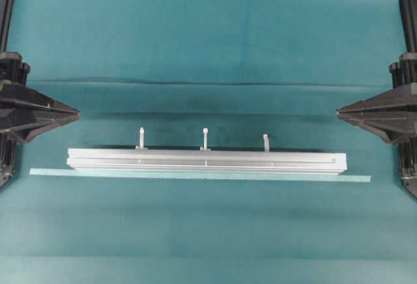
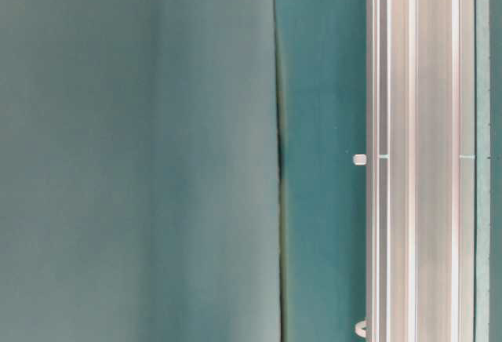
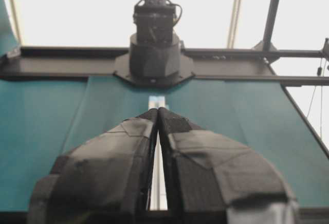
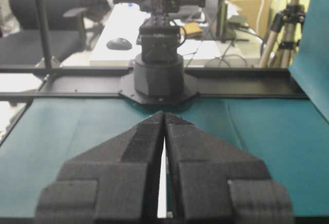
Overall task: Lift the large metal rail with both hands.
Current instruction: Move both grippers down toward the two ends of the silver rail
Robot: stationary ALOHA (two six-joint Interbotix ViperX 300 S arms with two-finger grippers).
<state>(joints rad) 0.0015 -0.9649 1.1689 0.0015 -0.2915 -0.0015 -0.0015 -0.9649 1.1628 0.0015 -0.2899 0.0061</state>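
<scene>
Silver aluminium, the large metal rail lies lengthwise across the teal cloth, its three white pegs along the far edge and a thin pale strip just beside its near edge. The left gripper and right gripper sit at opposite edges — jaws pressed nearly together, empty — well apart from the rail's ends.

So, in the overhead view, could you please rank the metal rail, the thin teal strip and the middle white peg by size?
1. Metal rail: bulkiest, though shorter than the strip.
2. Thin teal strip: longest, sticking out past both rail ends, but very slim.
3. Middle white peg: by far the smallest.
</scene>
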